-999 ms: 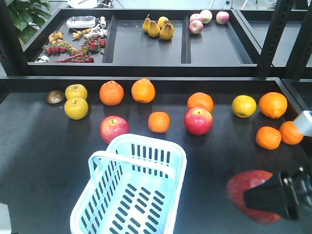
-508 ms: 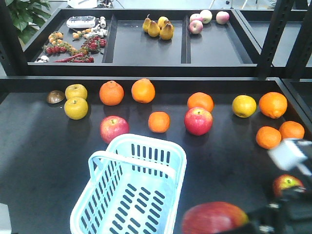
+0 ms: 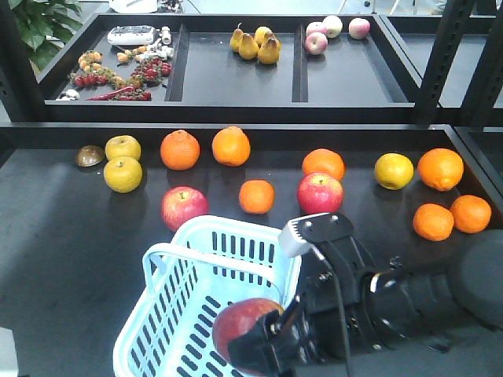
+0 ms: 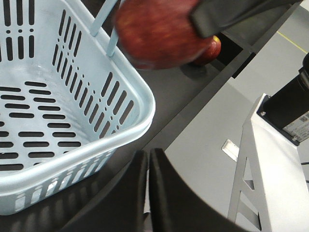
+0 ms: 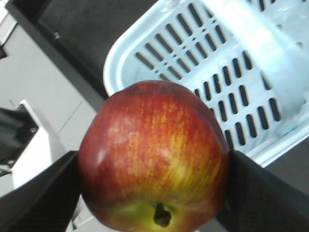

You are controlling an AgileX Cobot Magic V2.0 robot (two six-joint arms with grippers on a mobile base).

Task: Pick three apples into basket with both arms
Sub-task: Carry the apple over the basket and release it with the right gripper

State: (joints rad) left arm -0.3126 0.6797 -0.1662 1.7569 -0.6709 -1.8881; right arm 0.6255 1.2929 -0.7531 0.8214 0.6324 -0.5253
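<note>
My right gripper (image 3: 253, 339) is shut on a dark red apple (image 3: 240, 323) with yellowish streaks and holds it over the near right part of the pale blue basket (image 3: 206, 228). In the right wrist view this apple (image 5: 153, 159) fills the space between both black fingers, stem end toward the camera, with the basket (image 5: 251, 72) below. My left gripper (image 4: 148, 162) is shut on nothing beside the basket's (image 4: 145, 104) corner, near the table edge. Two more red apples (image 3: 185, 208) (image 3: 319, 194) lie on the table beyond the basket. Another apple (image 4: 215, 47) peeks out behind the held one.
Oranges (image 3: 257, 196) (image 3: 433, 221) and yellow fruit (image 3: 123, 173) are scattered across the black table. The back shelf holds pears (image 3: 255, 45), pale pink apples (image 3: 316, 41) and small items. My right arm (image 3: 409, 302) stretches across the table's right front. Black frame posts (image 3: 440, 55) stand at the right.
My right arm has swept left from the table's right front corner with the apple in its grip, and the apple now hangs over the basket.
</note>
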